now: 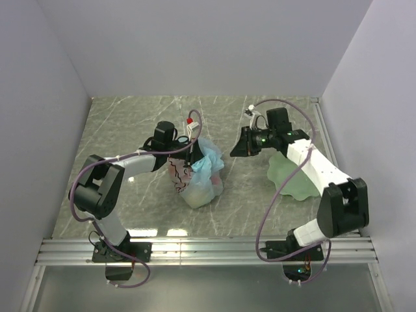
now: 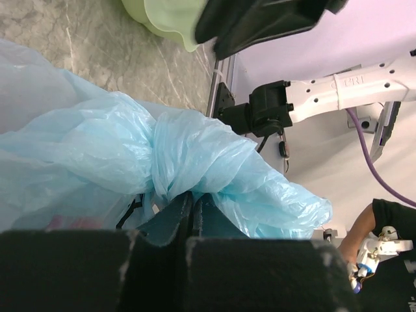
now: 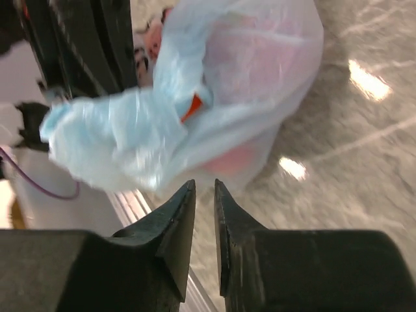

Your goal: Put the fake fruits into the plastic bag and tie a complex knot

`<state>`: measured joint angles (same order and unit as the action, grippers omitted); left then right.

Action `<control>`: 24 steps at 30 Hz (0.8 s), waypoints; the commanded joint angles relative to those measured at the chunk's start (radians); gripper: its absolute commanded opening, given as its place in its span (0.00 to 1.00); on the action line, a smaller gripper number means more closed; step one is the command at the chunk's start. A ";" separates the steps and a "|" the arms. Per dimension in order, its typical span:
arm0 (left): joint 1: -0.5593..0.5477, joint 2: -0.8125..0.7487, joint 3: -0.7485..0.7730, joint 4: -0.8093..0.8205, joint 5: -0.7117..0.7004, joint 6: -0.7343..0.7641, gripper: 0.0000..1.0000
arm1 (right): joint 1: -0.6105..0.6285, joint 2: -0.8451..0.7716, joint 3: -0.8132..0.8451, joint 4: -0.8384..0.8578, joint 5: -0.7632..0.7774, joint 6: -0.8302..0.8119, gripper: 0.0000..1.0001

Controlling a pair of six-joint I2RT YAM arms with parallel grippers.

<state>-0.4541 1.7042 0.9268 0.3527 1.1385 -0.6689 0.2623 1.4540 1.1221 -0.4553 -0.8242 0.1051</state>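
Thin translucent light-blue plastic bag, small glossy orange fake fruit inside, is pinched at the left gripper's closed tips; right gripper, just short of it, stands narrowly parted, empty.

1. The plastic bag, thin and light blue, fills the left and middle of the frame.
2. At centre its film gathers into the knot, a bunched lump with one crumpled tail running toward the lower right.
3. Along the bottom edge, the left end effector has its dark fingers pressed together, tips pinched into the film just beneath the knot.
4. Grey marbled tabletop shows at upper left, with a pale green plate at the top edge.
5. The right arm, white with a black joint, crosses the upper right, and a purple cable hangs beside it.
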 commanded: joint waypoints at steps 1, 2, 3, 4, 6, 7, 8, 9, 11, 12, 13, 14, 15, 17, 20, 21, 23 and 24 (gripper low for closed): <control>-0.003 0.005 0.021 0.017 0.032 0.023 0.00 | 0.038 0.083 0.034 0.164 -0.067 0.143 0.27; -0.003 0.009 0.023 0.019 0.027 0.019 0.00 | 0.048 0.095 0.035 0.171 -0.069 0.143 0.32; -0.004 0.009 0.024 0.031 0.026 0.012 0.00 | 0.072 0.104 0.030 0.179 -0.079 0.140 0.36; -0.003 0.011 0.024 0.038 0.021 0.002 0.01 | 0.081 0.109 0.018 0.184 -0.107 0.134 0.43; -0.003 0.014 0.024 0.051 0.020 -0.008 0.01 | 0.109 0.117 0.013 0.167 -0.105 0.116 0.47; -0.004 0.017 0.021 0.077 0.020 -0.026 0.00 | 0.133 0.120 0.010 0.167 -0.115 0.111 0.48; -0.006 0.018 0.020 0.084 0.020 -0.034 0.00 | 0.141 0.121 0.004 0.170 -0.133 0.126 0.50; -0.005 0.023 0.018 0.092 0.018 -0.038 0.01 | 0.149 0.120 -0.001 0.202 -0.148 0.145 0.52; -0.006 0.028 0.015 0.104 0.017 -0.052 0.00 | 0.169 0.111 -0.016 0.266 -0.173 0.197 0.59; -0.008 0.031 0.012 0.115 0.017 -0.057 0.00 | 0.178 0.102 -0.021 0.280 -0.179 0.205 0.61; -0.006 0.031 0.009 0.124 0.015 -0.072 0.00 | 0.193 0.100 -0.022 0.285 -0.178 0.206 0.65; -0.009 0.032 0.006 0.155 0.018 -0.083 0.00 | 0.205 0.101 -0.015 0.277 -0.170 0.206 0.65; -0.009 0.032 -0.005 0.175 0.021 -0.095 0.00 | 0.213 0.120 -0.009 0.273 -0.158 0.205 0.65; -0.012 0.035 -0.014 0.259 0.029 -0.147 0.00 | 0.239 0.144 0.011 0.280 -0.145 0.222 0.67; -0.018 0.055 -0.045 0.461 0.027 -0.286 0.00 | 0.256 0.210 0.016 0.372 -0.131 0.309 0.68; -0.020 0.066 -0.060 0.533 0.026 -0.331 0.01 | 0.259 0.223 0.012 0.409 -0.135 0.338 0.68; -0.029 0.100 -0.069 0.638 0.029 -0.444 0.00 | 0.264 0.250 0.013 0.485 -0.133 0.395 0.68; -0.031 0.107 -0.066 0.655 0.026 -0.455 0.01 | 0.265 0.256 0.019 0.504 -0.133 0.412 0.68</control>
<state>-0.4496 1.7847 0.8543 0.7345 1.1587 -0.9562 0.4858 1.6749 1.1107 -0.1272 -0.9501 0.4065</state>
